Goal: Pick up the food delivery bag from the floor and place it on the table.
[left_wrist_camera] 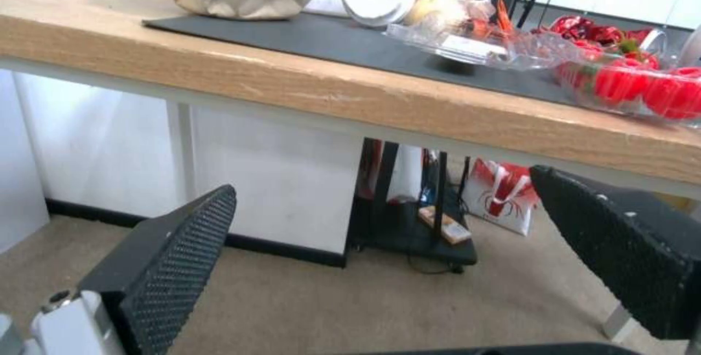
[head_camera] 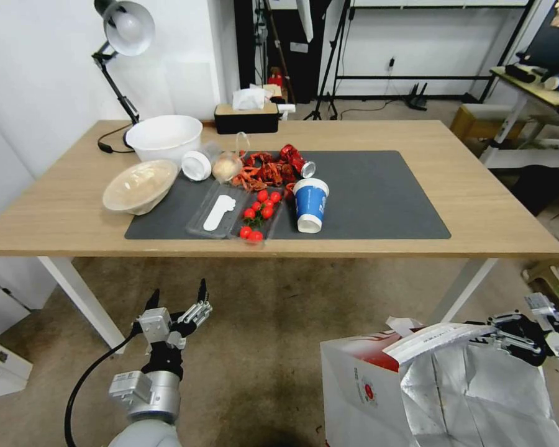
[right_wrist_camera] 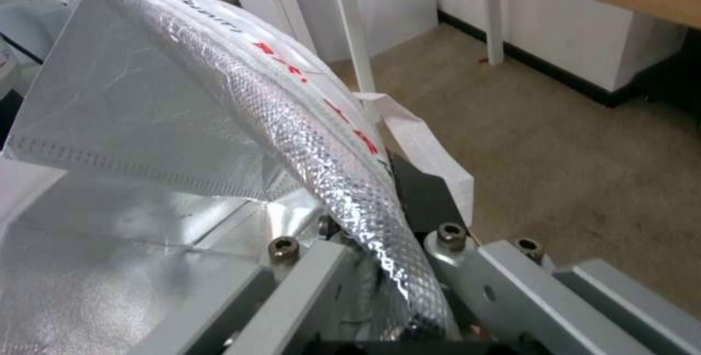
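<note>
The food delivery bag (head_camera: 379, 385), white with a red side panel and silver foil lining, stands open low on my right, in front of the table (head_camera: 62, 211). Its base is cut off from view, so I cannot tell whether it rests on the floor (head_camera: 261, 323). My right gripper (head_camera: 487, 335) is shut on the bag's top rim at its right side. In the right wrist view the foil rim (right_wrist_camera: 219, 97) runs down between the right gripper's (right_wrist_camera: 394, 234) jaws. My left gripper (head_camera: 177, 298) hangs open below the table's front edge, left of the bag, holding nothing. The left wrist view shows its black fingers (left_wrist_camera: 168, 262) spread wide under the table edge (left_wrist_camera: 328, 97).
On the table and its dark mat (head_camera: 379, 198) are a blue-and-white paper cup (head_camera: 309, 205), a tray of tomatoes (head_camera: 258, 214), red scraps, bowls (head_camera: 140, 185) and a lamp (head_camera: 125, 28). The mat's right half is bare. White table legs (head_camera: 81, 292) (head_camera: 463, 292) stand behind the bag and far to its left. A smaller desk (head_camera: 534, 87) stands at far right.
</note>
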`<state>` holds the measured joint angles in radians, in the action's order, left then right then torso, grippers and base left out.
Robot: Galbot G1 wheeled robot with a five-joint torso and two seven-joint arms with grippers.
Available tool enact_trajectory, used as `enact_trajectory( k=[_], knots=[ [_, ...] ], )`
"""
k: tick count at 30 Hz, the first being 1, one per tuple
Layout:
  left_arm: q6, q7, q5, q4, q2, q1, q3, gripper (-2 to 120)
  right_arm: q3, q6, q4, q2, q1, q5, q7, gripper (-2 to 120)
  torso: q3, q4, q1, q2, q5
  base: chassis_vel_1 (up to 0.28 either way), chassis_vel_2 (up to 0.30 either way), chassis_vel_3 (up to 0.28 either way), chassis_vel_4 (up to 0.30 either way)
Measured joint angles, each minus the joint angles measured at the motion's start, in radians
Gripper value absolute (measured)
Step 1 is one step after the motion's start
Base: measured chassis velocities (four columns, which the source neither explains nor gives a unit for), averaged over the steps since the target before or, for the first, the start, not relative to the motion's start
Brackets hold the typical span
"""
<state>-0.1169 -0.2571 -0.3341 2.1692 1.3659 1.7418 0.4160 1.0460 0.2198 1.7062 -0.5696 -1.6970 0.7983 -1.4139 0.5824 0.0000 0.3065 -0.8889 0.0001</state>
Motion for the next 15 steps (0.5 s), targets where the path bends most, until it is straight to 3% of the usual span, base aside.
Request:
enact_trajectory(
  k=[15],
  knots=[
    [-0.013, 0.009, -0.013, -0.009, -0.003, 0.003, 0.002, 100, -0.004, -0.003, -0.005, -0.001, 0.006, 0.000, 0.006, 0, 0.045, 0.0000, 0.033, -0.077, -0.0001, 0.000, 0.000, 0.000, 0.000]
  ],
)
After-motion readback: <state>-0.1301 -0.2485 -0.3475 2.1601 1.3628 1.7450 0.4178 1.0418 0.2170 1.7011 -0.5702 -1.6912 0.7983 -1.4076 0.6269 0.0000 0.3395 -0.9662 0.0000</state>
